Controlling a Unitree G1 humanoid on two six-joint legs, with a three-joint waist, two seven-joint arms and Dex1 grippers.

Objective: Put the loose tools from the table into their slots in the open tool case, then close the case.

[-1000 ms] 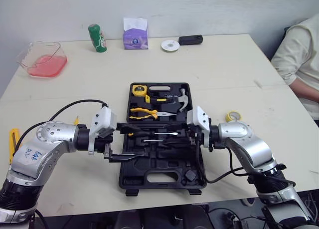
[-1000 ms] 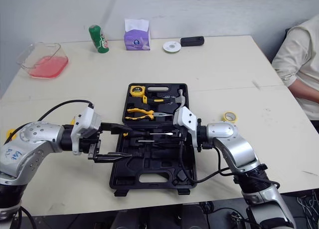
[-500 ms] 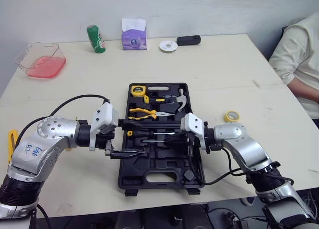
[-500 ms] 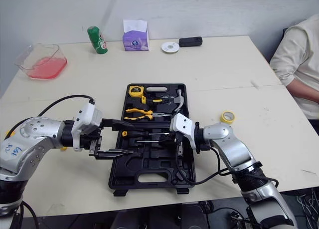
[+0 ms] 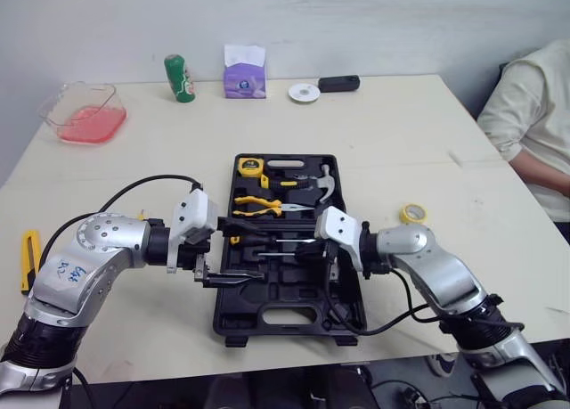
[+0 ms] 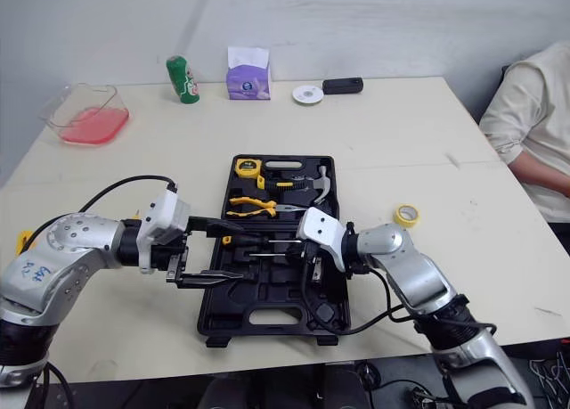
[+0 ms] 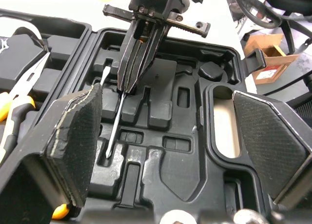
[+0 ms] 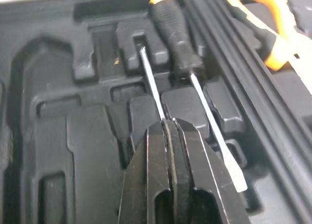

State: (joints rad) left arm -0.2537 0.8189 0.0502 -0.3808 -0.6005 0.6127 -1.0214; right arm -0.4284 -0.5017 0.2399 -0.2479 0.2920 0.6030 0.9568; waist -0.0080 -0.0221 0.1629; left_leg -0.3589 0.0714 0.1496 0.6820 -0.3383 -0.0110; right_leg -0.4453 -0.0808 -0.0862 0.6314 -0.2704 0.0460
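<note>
Right gripper [image 8: 166,129] has its fingers pressed together on the metal shaft of a thin screwdriver [image 8: 151,80]. That's in the front half of the open tool case [image 5: 267,293], just in front of the hinge. It lies just beside a black-handled screwdriver [image 8: 175,36] that looks seated in its groove. I'd keep the shaft parallel to that one, press it flat, then release and lift straight off. Left gripper [image 7: 168,136] hovers spread wide at the case's left edge. Utility knife [image 5: 27,260] and tape roll [image 5: 412,213] aren't packed yet.
</note>
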